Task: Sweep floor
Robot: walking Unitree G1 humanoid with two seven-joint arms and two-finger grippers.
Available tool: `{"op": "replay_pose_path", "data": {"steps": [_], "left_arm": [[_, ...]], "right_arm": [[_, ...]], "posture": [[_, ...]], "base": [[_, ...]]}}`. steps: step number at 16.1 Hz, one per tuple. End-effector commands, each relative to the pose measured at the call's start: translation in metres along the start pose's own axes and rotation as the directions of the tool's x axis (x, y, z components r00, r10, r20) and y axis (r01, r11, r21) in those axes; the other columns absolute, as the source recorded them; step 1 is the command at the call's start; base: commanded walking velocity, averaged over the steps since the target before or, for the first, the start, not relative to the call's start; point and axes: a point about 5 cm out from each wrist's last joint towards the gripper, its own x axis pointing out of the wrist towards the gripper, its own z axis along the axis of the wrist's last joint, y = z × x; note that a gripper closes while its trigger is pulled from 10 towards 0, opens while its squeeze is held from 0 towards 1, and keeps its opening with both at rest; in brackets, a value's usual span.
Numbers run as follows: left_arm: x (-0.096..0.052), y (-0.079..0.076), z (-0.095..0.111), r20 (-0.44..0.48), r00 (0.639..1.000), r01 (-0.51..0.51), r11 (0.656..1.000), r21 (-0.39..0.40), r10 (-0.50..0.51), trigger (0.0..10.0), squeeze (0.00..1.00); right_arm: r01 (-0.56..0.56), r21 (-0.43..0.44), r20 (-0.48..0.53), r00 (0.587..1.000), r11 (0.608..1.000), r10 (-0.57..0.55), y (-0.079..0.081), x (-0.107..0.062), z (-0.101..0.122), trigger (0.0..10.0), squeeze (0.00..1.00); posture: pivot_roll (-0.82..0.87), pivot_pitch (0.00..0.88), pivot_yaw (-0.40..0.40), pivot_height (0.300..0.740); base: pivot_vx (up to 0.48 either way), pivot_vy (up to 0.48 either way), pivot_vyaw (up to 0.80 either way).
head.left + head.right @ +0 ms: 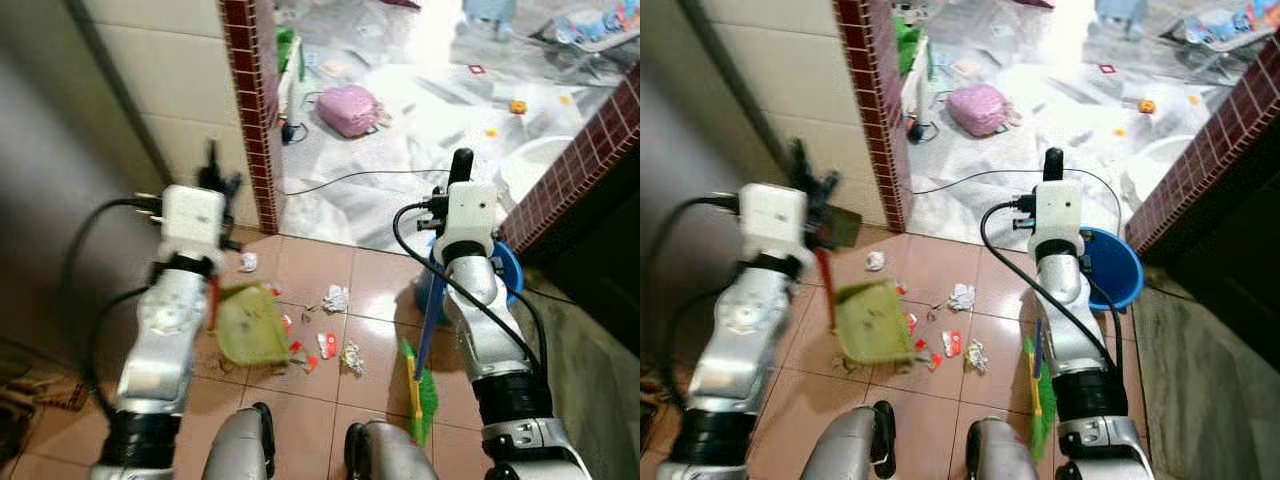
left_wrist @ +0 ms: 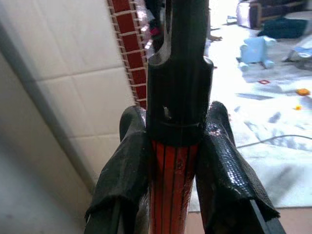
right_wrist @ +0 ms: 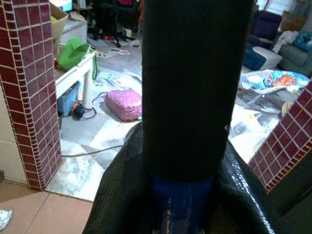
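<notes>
My left gripper (image 1: 212,168) is shut on the red and black handle (image 2: 176,97) of a yellow-green dustpan (image 1: 248,325). The pan hangs tilted just above the tan tiles, left of the litter. My right gripper (image 1: 461,166) is shut on the black top (image 3: 195,87) of a broom. Its blue shaft (image 1: 428,330) runs down to green bristles (image 1: 421,392) on the floor by my right leg. Scraps lie between pan and broom: a white paper ball (image 1: 335,298), a crumpled piece (image 1: 350,357), a red and white wrapper (image 1: 326,345) and another white ball (image 1: 248,262).
A red brick pillar (image 1: 250,110) stands ahead on the left beside a tiled wall. A brick wall (image 1: 580,160) runs on the right, with a blue basin (image 1: 511,272) at its foot. Beyond the doorway lie a pink bag (image 1: 348,108), a black cable (image 1: 350,180) and toys.
</notes>
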Motion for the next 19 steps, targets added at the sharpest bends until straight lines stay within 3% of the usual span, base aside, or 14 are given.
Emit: {"op": "replay_pose_path", "data": {"steps": [1,2,7,9,10,15,19], "left_arm": [[0.007,-0.007,0.012,0.077,0.996,0.037,0.999,0.019,-0.038,10.0,0.00],[0.013,-0.017,0.008,0.089,0.993,0.070,0.997,0.024,-0.072,10.0,0.00],[0.019,-0.030,-0.001,0.117,0.990,0.075,0.996,0.056,-0.082,10.0,0.00],[0.020,-0.034,-0.008,0.113,0.991,0.069,0.998,0.008,-0.070,10.0,0.00],[0.023,-0.039,-0.014,0.081,0.994,0.072,0.996,-0.057,-0.067,10.0,0.00],[0.024,-0.065,-0.027,0.004,0.986,0.167,0.978,-0.126,-0.168,10.0,0.00],[0.022,-0.072,-0.035,-0.032,0.978,0.199,0.971,-0.132,-0.204,10.0,0.00]], "right_arm": [[0.018,0.008,0.028,0.999,1.000,-0.018,-0.005,0.004,0.007,10.0,0.00],[0.014,0.032,0.036,0.999,0.999,-0.016,-0.004,0.006,0.010,10.0,0.00],[-0.004,0.085,0.073,0.997,0.996,-0.002,-0.001,0.008,0.017,10.0,0.00],[-0.054,0.161,0.089,0.995,0.985,0.040,0.003,0.010,0.021,10.0,0.00],[-0.097,0.221,0.103,0.992,0.970,0.076,0.007,0.010,0.025,10.0,0.00],[-0.161,0.232,0.113,0.984,0.959,0.138,0.016,0.011,0.028,10.0,0.00],[-0.178,0.256,0.104,0.982,0.950,0.156,0.017,0.012,0.028,10.0,0.00]], "posture": [[-0.01,0.163,-0.017,0.740],[-0.02,0.163,-0.017,0.740],[-0.04,0.164,-0.012,0.740],[-0.04,0.164,-0.012,0.740],[-0.04,0.165,-0.011,0.740],[-0.05,0.168,-0.019,0.740],[-0.05,0.170,-0.018,0.740]], "base": [[0.000,0.000,0.00],[0.000,0.000,0.00],[0.000,0.000,0.00],[0.000,0.000,0.00],[0.000,0.000,0.00],[0.000,0.000,0.00],[0.000,0.000,0.00]]}}
